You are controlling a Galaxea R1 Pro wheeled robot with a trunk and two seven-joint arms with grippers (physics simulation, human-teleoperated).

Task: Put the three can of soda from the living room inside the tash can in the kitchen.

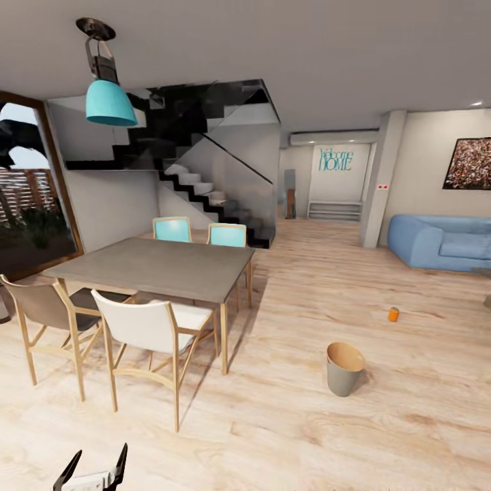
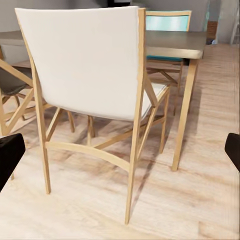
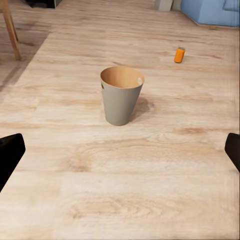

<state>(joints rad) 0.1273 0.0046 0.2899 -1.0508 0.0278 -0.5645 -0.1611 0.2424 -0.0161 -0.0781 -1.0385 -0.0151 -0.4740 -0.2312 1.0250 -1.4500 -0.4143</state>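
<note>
A small round tapered trash can (image 1: 344,368), grey outside and coppery brown inside, stands upright and open on the light wood floor, to the right of a dining table. Beyond it, well apart, one orange soda can (image 1: 393,314) stands upright on the same floor, between the bin and a light-blue sofa (image 1: 443,242) against the far wall.
</note>
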